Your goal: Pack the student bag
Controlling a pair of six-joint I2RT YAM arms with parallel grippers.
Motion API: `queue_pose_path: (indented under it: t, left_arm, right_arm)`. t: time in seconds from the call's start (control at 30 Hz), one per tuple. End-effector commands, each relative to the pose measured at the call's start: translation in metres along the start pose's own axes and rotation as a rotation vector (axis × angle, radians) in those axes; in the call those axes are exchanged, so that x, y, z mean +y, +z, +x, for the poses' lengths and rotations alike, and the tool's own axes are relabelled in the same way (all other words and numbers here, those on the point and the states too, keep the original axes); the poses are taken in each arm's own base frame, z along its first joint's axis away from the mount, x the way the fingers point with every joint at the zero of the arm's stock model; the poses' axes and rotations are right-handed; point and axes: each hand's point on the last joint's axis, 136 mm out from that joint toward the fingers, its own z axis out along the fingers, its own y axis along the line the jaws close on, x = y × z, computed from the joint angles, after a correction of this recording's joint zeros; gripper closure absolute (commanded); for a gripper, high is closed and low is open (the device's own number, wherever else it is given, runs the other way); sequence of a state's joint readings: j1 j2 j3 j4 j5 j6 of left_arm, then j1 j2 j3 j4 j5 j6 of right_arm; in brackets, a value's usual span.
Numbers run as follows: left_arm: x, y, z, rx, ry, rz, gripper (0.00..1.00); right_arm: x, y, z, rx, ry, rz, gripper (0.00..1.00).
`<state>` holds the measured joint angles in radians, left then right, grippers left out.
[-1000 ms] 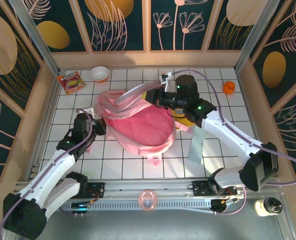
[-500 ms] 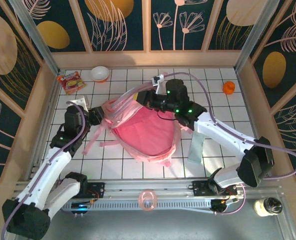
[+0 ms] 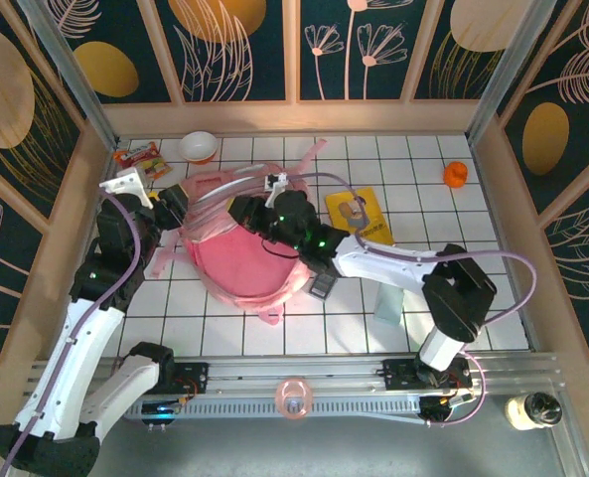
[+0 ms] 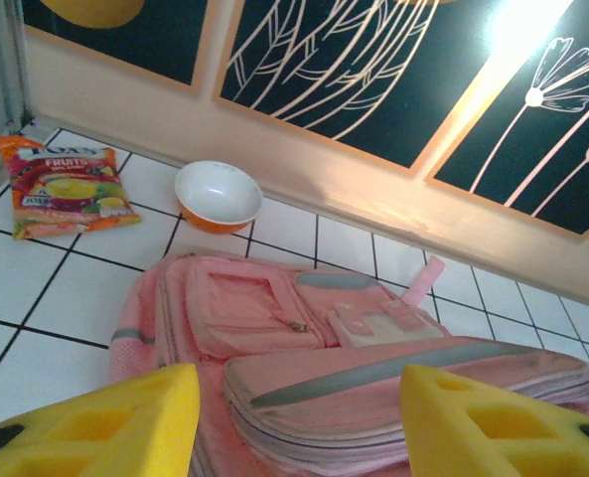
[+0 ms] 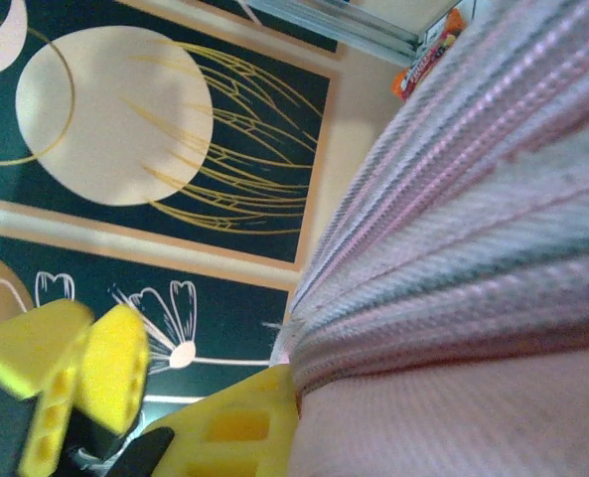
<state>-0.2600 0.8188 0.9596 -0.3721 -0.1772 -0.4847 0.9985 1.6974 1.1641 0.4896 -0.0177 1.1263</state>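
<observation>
The student bag [image 3: 242, 260], big, soft and pink, lies left of the table's middle, its straps trailing toward the back. In the left wrist view the student bag [image 4: 304, 328] shows its zipped front pockets and a pale panel. My left gripper [image 3: 174, 204] hangs at the bag's left back corner, and in its own view the left gripper [image 4: 299, 427] is open, its yellow fingers [image 4: 105, 427] wide apart above the bag without touching it. My right gripper [image 3: 242, 209] reaches over the bag's middle. It is shut on the ribbed edge of the bag's raised flap, pinched at the right gripper [image 5: 279, 397].
A yellow book [image 3: 360, 214] lies right of the bag, with a black item [image 3: 324, 286] and a pale flat piece [image 3: 388, 303] nearer the front. At the back left are a white bowl [image 3: 199, 146] and a snack packet [image 3: 138, 157]. An orange object [image 3: 455, 174] sits back right.
The right gripper has dragged the bag leftward by its raised flap, uncovering the yellow book. The left gripper has opened, let go of the bag and drawn back to the left.
</observation>
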Motion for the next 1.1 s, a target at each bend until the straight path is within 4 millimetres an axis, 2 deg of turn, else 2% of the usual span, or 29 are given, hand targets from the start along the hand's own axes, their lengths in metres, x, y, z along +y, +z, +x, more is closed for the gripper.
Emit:
queue_pose_path:
  t: [0.0, 0.1, 0.17, 0.2, 0.3, 0.43, 0.53, 0.67, 0.83, 1.07]
  left_arm:
    - [0.003, -0.008, -0.010, -0.016, 0.024, -0.029, 0.45]
    - [0.003, -0.004, -0.002, 0.008, 0.026, -0.021, 0.45]
    - [-0.001, -0.002, 0.001, 0.021, 0.017, 0.003, 0.45]
    - [0.001, 0.003, 0.013, 0.053, 0.014, 0.005, 0.45]
    - [-0.002, 0.009, 0.028, 0.100, 0.003, 0.037, 0.46]
    - [-0.005, 0.020, 0.054, 0.175, -0.020, 0.082, 0.45]
    - [-0.006, 0.027, 0.075, 0.229, -0.037, 0.109, 0.45]
    - [-0.008, 0.032, 0.088, 0.249, -0.077, 0.144, 0.45]
    - [-0.023, 0.039, 0.103, 0.290, -0.178, 0.235, 0.44]
    - [-0.033, 0.052, 0.127, 0.364, -0.228, 0.298, 0.45]
  right_arm:
    - [0.028, 0.009, -0.014, -0.121, 0.098, -0.122, 1.00]
    - [0.010, 0.022, 0.003, -0.085, 0.121, -0.073, 0.98]
    - [-0.004, 0.024, 0.013, -0.065, 0.134, -0.038, 0.91]
    - [-0.011, 0.024, 0.019, -0.053, 0.146, -0.018, 0.86]
    - [-0.026, 0.017, 0.033, -0.017, 0.156, 0.034, 0.73]
    - [-0.053, -0.002, 0.062, 0.071, 0.163, 0.133, 0.55]
    - [-0.072, -0.019, 0.082, 0.143, 0.187, 0.184, 0.46]
    - [-0.090, -0.044, 0.103, 0.236, 0.178, 0.252, 0.41]
    - [-0.111, -0.079, 0.114, 0.324, 0.101, 0.402, 0.35]
    - [-0.107, -0.111, 0.131, 0.517, 0.057, 0.434, 0.33]
